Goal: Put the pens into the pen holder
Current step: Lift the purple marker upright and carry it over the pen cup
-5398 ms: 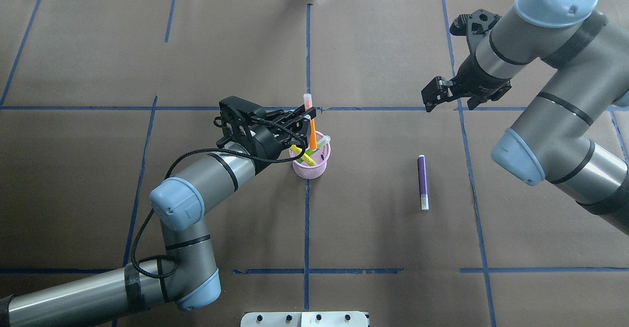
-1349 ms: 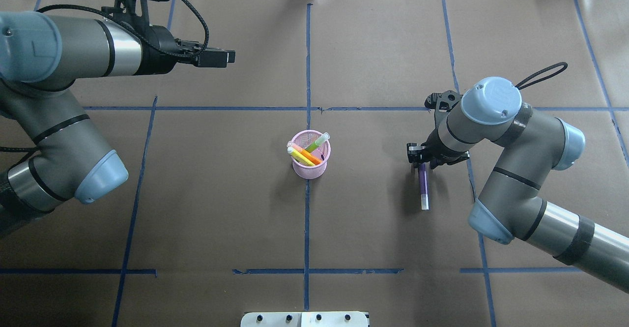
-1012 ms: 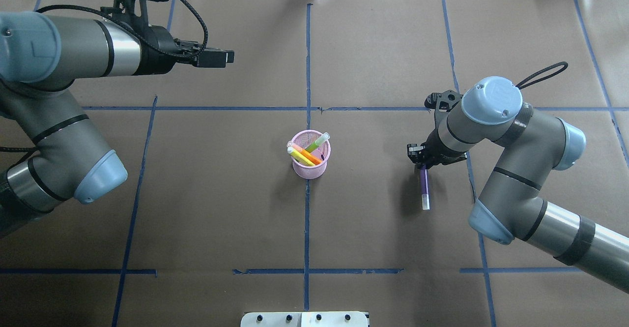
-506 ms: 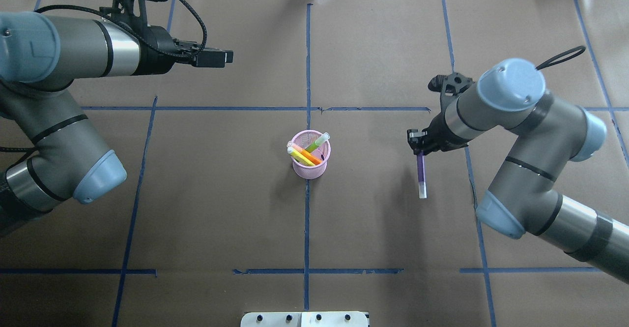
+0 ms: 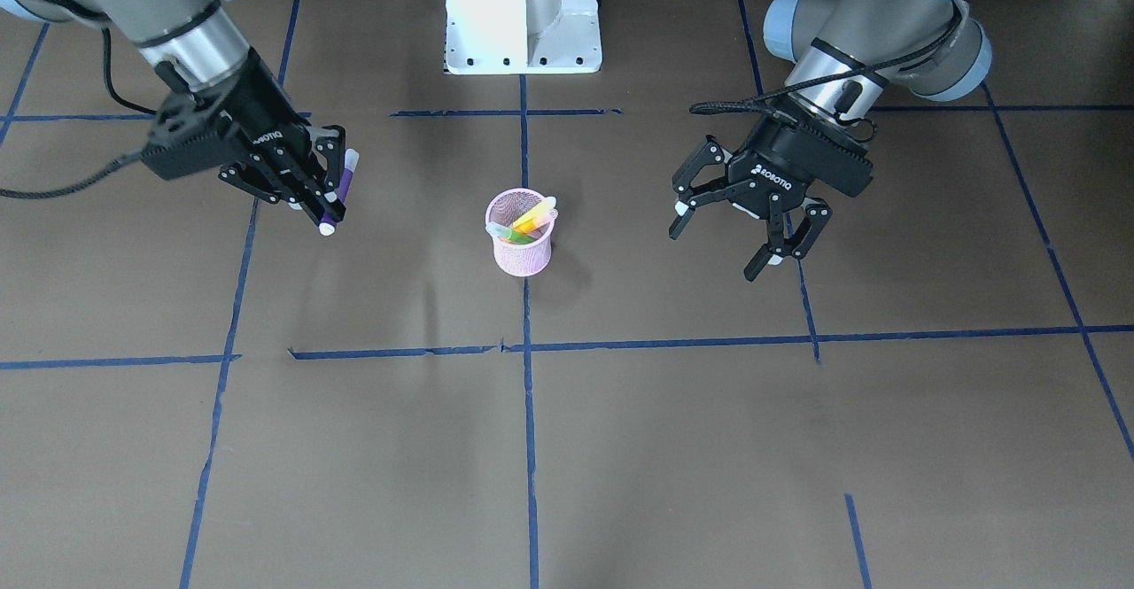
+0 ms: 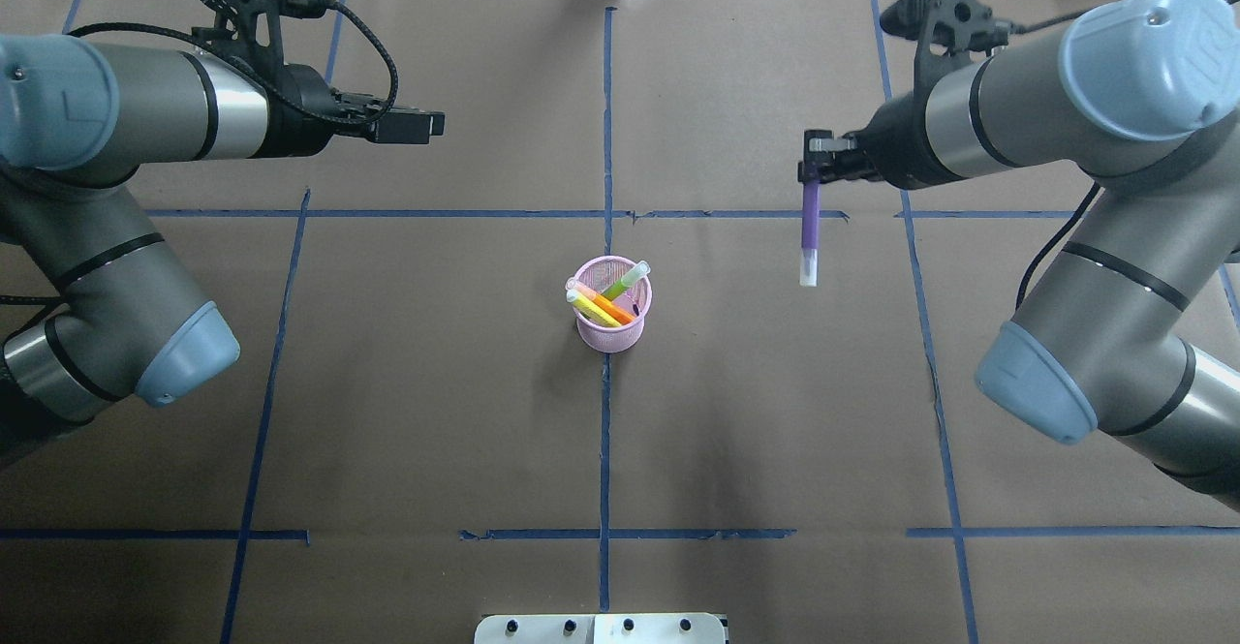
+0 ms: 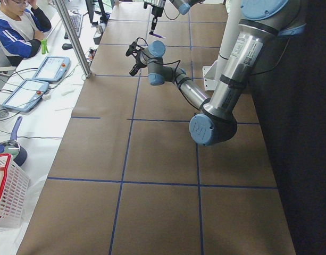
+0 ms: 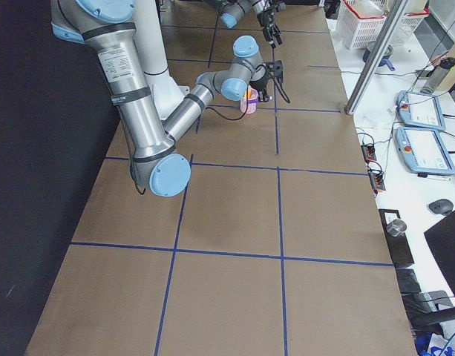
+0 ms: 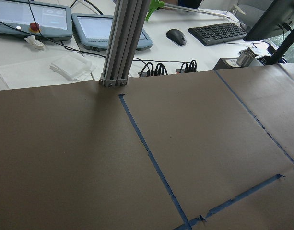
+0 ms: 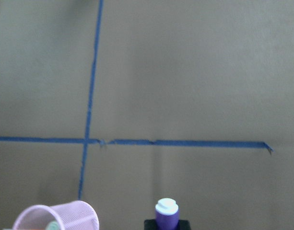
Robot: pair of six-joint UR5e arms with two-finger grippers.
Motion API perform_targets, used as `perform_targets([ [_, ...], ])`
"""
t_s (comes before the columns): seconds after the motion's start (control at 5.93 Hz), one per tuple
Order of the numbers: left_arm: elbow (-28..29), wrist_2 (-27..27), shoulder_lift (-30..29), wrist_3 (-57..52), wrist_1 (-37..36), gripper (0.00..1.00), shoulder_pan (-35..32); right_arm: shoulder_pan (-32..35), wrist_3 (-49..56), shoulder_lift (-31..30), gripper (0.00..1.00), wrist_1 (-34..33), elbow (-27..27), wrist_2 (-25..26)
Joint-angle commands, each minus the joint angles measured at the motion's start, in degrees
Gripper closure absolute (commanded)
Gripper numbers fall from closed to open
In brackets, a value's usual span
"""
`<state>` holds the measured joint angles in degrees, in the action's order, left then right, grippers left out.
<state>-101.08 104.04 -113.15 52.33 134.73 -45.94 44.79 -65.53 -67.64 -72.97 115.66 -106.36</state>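
The purple pen is raised off the desk, clamped at its dark end by the right end effector, well apart from the pink pen holder. The holder stands mid-desk with the orange pen and green pen leaning inside. The left end effector hovers with its fingers spread and empty.
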Motion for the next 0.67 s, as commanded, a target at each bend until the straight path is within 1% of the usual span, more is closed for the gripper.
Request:
perform_targets([
  [0.0,0.1,0.0,1.0,0.0,-0.1,0.00,-0.2,-10.5,0.7,3.3,1.00,0.2,3.3,24.3],
  [0.17,0.0,0.1,2.0,0.1,0.0,0.00,-0.4,-14.1,0.8,5.8,1.00,0.2,3.1,30.8],
  [0.34,-0.1,0.2,2.2,0.5,0.0,0.00,-0.9,-16.1,1.0,7.1,1.00,0.4,2.9,35.5],
  [0.51,-0.2,0.2,3.8,0.5,0.1,0.00,-1.3,-20.8,1.1,6.9,1.00,6.3,-0.2,41.6],
])
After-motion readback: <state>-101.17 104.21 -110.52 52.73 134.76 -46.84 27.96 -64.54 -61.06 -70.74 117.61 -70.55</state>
